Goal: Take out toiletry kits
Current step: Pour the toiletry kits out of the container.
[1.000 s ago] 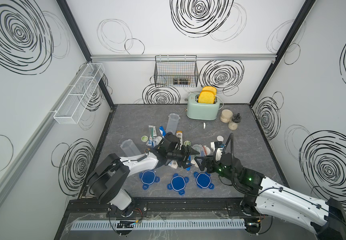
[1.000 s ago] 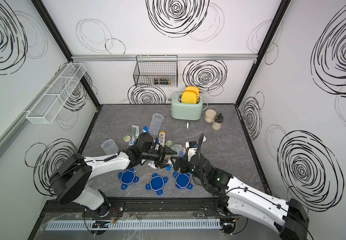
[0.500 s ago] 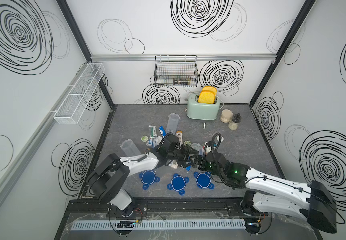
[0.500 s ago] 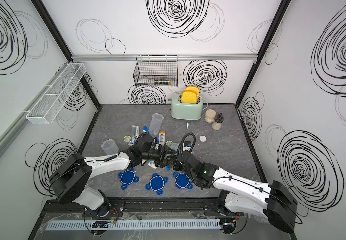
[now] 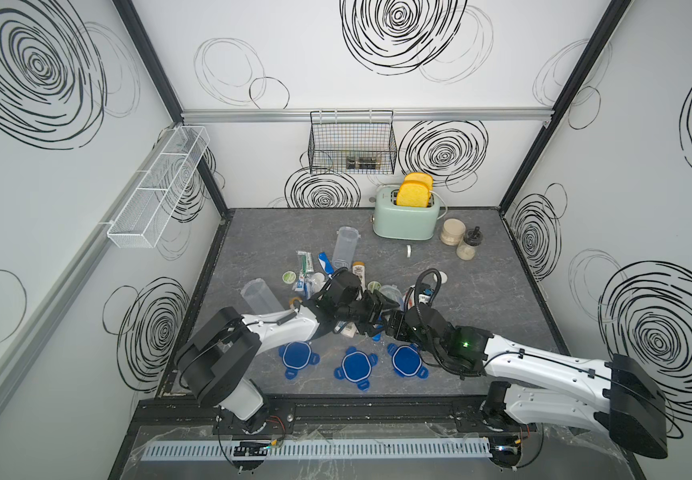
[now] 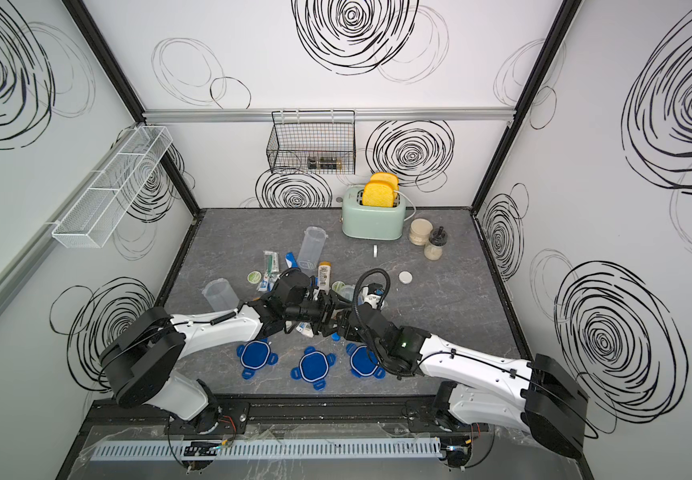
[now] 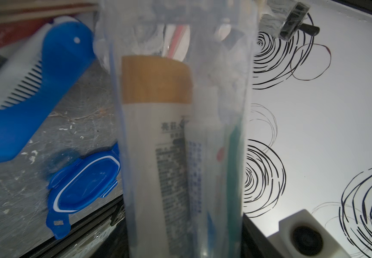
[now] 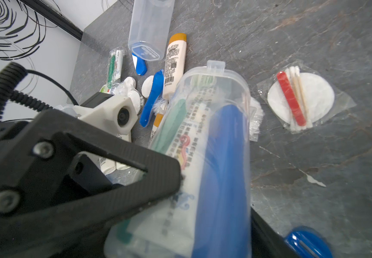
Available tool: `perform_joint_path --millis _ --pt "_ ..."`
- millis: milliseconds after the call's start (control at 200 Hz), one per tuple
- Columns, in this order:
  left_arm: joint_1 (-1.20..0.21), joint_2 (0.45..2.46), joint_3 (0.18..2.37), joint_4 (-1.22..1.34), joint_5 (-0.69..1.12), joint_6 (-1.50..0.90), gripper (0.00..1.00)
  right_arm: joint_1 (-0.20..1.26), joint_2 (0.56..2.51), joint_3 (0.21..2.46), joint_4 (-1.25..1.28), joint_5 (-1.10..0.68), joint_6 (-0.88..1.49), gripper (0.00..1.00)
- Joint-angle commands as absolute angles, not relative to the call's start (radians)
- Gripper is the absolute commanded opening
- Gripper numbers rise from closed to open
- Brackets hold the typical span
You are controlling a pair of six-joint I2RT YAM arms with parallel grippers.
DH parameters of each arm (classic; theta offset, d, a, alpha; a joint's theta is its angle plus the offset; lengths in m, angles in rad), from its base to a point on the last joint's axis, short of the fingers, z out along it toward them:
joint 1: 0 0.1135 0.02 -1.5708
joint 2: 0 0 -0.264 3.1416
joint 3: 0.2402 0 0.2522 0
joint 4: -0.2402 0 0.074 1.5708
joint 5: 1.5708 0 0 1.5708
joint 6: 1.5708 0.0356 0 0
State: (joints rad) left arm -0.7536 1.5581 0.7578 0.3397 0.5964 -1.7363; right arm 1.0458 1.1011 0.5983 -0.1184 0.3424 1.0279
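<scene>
Blue lids (image 5: 354, 366), tan-capped cream bottle (image 8: 174, 60), mint toaster (image 5: 405, 222), grey marbled tabletop (image 5: 481, 299).

Front-right of the toaster (image 5: 406, 222), the worktop (image 5: 494, 307) lies mostly open; front-left, scattered toiletry items (image 5: 305, 266) and blue lids (image 5: 355, 366) crowd it.

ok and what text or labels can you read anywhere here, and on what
cream bottle in the clear jar: chinese-looking print, too blurred to read
toothpaste tube in the jar: print blurred, unreadable
loose cream bottle on the table: label too small to read
no other text shows
</scene>
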Motion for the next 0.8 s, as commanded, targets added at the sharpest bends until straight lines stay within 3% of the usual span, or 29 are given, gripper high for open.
perform_joint_path --millis 0,200,315,615,795 --pt "-0.792 1.539 0.775 0.459 0.686 -1.763 0.14 1.042 1.086 0.602 -0.080 0.419 0.997 0.69" --pt "-0.792 1.540 0.769 0.459 0.681 -1.755 0.16 1.038 1.051 0.579 -0.082 0.430 0.970 0.54" --pt "-0.792 1.542 0.764 0.468 0.680 -1.755 0.19 1.027 1.025 0.563 -0.084 0.429 0.959 0.52" --pt "-0.796 1.544 0.765 0.484 0.691 -1.698 0.58 0.973 0.926 0.515 -0.145 0.391 0.940 0.41" --pt "-0.799 1.540 0.750 0.480 0.684 -1.672 0.67 0.929 0.875 0.490 -0.186 0.361 0.932 0.39"
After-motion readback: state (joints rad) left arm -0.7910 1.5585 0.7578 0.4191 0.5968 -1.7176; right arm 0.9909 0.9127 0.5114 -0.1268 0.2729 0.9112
